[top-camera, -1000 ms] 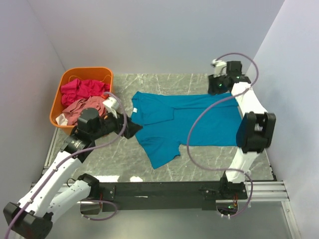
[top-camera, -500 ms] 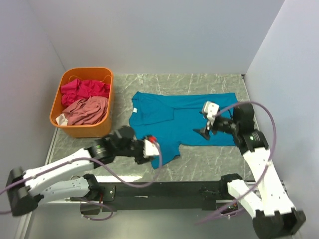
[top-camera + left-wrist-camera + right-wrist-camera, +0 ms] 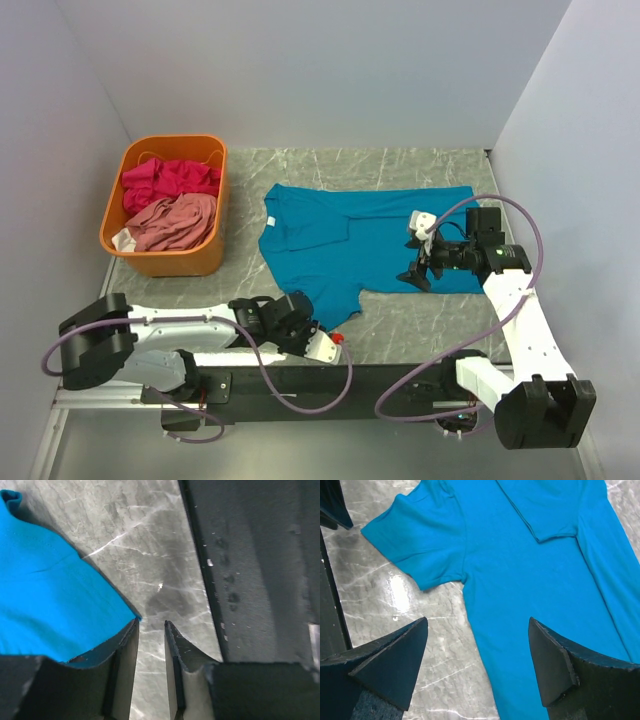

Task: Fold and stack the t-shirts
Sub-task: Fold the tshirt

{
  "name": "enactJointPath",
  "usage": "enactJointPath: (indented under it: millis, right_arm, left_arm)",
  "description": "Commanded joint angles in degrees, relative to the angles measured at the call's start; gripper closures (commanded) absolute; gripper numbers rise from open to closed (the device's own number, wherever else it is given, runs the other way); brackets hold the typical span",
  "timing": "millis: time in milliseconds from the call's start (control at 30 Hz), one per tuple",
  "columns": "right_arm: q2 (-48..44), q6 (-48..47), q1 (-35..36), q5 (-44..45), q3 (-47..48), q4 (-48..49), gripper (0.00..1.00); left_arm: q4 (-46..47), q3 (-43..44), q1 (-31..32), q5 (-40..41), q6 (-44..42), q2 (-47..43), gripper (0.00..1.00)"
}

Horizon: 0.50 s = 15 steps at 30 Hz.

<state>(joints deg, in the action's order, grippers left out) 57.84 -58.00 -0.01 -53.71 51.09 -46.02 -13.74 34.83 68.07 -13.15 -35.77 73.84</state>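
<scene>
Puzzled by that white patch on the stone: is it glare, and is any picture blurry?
Right wrist view: yes, glare on the table beside the teal t-shirt; its fingers look dark. Left wrist view: soft shadow ahead of its fingers. Top view: glare at the table's front edge, sharp.

Teal-blue t-shirt (image 3: pixel 350 245), plain. 2 more plain ones: magenta-pink shirt (image 3: pixel 165 180) and salmon-pink shirt (image 3: pixel 178 220). Basket (image 3: pixel 170 263) is orange. Table (image 3: pixel 420 320) is grey marble pattern, white veins.

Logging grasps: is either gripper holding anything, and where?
Nothing held: left gripper straddles bare table beside the teal t-shirt sleeve; right gripper hangs open.
</scene>
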Motion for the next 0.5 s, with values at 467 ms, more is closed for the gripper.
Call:
enactJointPath:
  millis: [467]
  right_arm:
    - [0.6, -4.9, -4.6, -6.8, 2.1, -6.4, 0.14]
  left_arm:
    - [9.8, -2.6, 0.2, 7.3, -5.2, 4.9, 0.65]
